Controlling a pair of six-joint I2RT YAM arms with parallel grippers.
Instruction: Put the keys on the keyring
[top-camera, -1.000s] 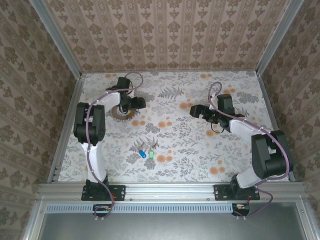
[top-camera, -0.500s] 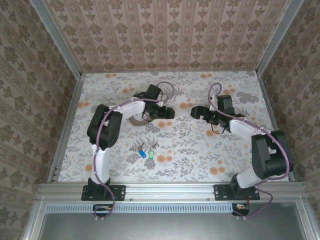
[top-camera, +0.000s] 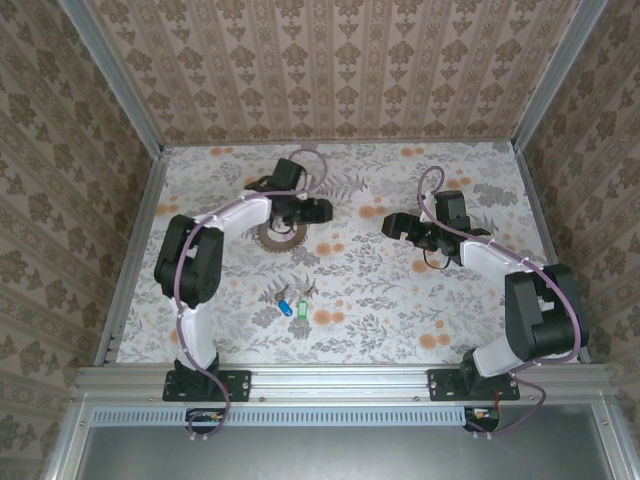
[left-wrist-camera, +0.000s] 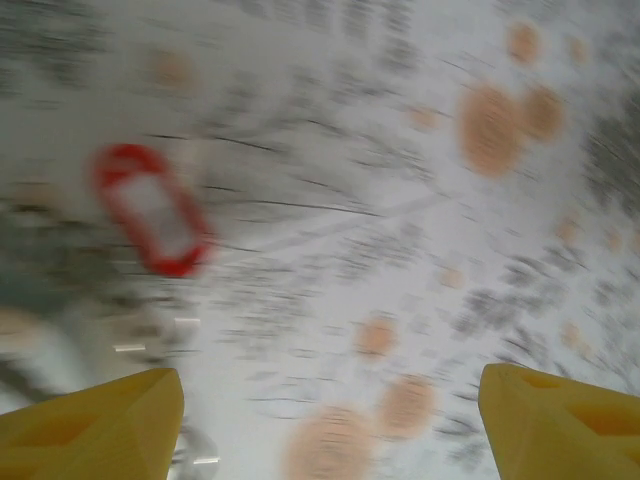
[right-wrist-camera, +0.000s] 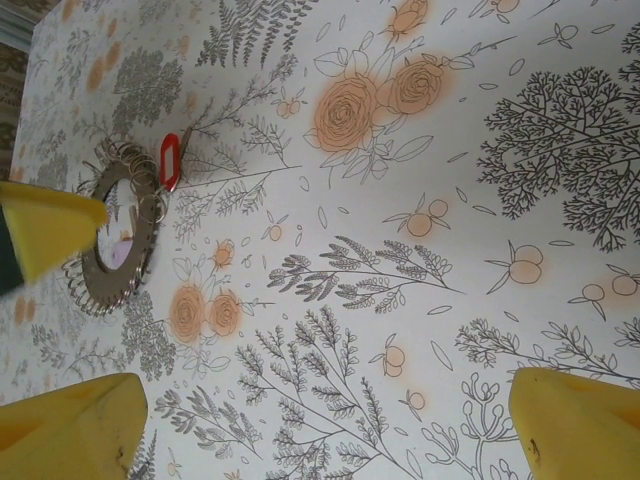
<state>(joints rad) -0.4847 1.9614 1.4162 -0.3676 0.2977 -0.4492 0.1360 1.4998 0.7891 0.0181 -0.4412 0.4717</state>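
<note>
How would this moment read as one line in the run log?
left gripper open, by keyring | right gripper open, over table | blue key, green key loose on table, apart from keyring

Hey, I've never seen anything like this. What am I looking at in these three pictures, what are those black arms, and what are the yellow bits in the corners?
These are two robot arms bolted to the near edge of a table with a flowery cover. One picture looks down from above. The other two come from a small camera on each arm's wrist, so the yellow wedges at their bottom corners are that arm's own claw fingers. The left claw is close by the keyring, a big metal ring. The right claw is further to the right. Both claws are open and hold nothing. A red key tag lies at the ring's edge. A blue key and a green key lie nearer the arms' bases. The left wrist picture is blurred.
</note>
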